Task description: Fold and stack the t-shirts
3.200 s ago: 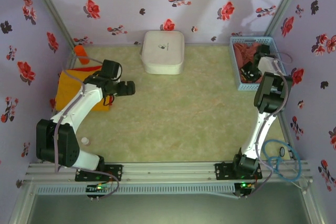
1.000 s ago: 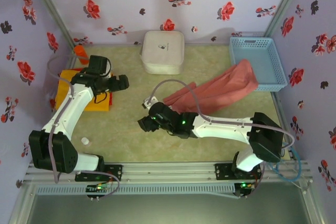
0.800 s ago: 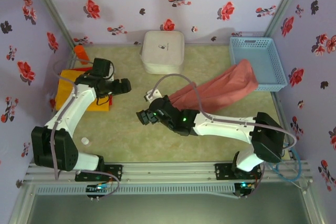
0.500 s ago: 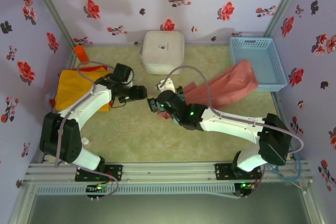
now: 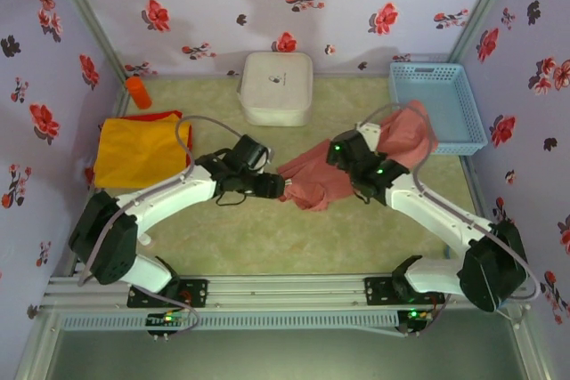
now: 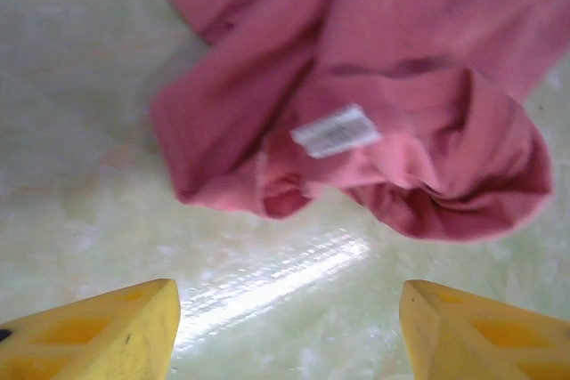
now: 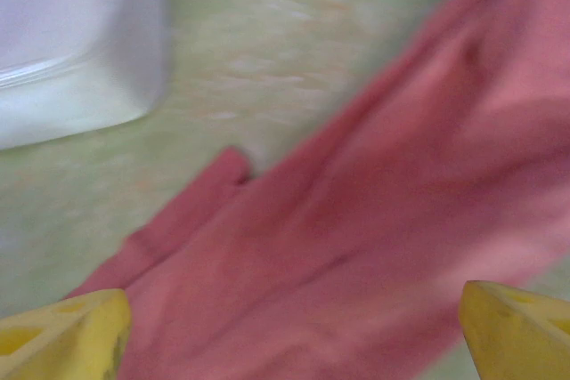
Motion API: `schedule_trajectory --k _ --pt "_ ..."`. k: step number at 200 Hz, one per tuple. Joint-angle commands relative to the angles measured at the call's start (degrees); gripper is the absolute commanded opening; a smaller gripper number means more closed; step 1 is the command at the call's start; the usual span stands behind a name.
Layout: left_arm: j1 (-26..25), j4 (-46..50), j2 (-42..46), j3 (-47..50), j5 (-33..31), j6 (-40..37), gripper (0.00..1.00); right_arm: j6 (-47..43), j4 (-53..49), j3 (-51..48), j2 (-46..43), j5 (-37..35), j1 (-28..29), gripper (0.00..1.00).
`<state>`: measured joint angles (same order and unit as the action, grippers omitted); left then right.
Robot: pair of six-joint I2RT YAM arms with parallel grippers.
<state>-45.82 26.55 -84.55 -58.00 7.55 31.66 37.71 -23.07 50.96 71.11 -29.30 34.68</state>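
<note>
The salmon-pink t-shirt [image 5: 392,141] lies crumpled across the middle of the table, its far end touching the blue basket. In the left wrist view its bunched end [image 6: 356,104] shows a white label [image 6: 336,131]. My left gripper [image 5: 272,187] sits low at the shirt's left end, open [image 6: 285,300], with bare table between its yellow fingertips [image 6: 134,318]. My right gripper [image 5: 342,152] is over the shirt's middle, open [image 7: 294,300], with pink cloth [image 7: 374,220] spread under and between its fingers. The yellow-orange t-shirt [image 5: 142,150] lies folded at the left, a red one [image 5: 157,116] showing at its far edge.
A white rounded box [image 5: 276,86] stands at the back centre, also seen from the right wrist [image 7: 71,42]. The light blue basket [image 5: 450,109] is at the back right. An orange cylinder [image 5: 135,92] lies in the back left corner and a small white object [image 5: 144,239] near the left arm's base.
The right gripper left the shirt's near end and swung back right over its middle. The left gripper came from the yellow-orange shirt across to the pink shirt's left end, which has bunched up.
</note>
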Motion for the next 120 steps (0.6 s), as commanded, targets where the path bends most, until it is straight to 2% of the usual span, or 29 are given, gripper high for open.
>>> schedule_trajectory --k 1,18,26,41,71,95,120 --pt "-4.2 -1.4 -0.2 0.1 -1.9 -3.9 0.68 6.9 -7.3 -1.9 -2.0 3.6 -6.8 0.95" --pt "-6.7 -1.0 -3.7 -1.2 -2.3 -4.2 0.7 9.0 -7.2 -3.9 -2.0 9.7 -14.4 0.95" --pt "-7.5 -0.4 -5.5 -2.2 -3.2 -3.7 0.7 9.5 -5.9 -5.1 -2.0 14.7 -17.6 0.95" --pt "-9.1 -1.0 -8.1 -3.5 -3.7 -3.6 0.72 10.6 -4.6 -6.1 -1.6 18.3 -22.3 0.95" --pt "-11.1 -2.8 -11.9 -6.9 -4.7 -4.4 0.73 10.0 -2.4 -5.3 1.9 20.3 -27.3 0.94" --pt "-12.4 0.7 -16.4 -12.9 -4.8 -7.8 0.73 10.9 1.1 -5.0 6.5 25.9 -31.6 0.92" --pt "-14.4 3.4 -20.4 -17.6 -4.7 -12.7 0.73 11.7 4.9 -4.9 11.2 27.5 -34.3 0.91"
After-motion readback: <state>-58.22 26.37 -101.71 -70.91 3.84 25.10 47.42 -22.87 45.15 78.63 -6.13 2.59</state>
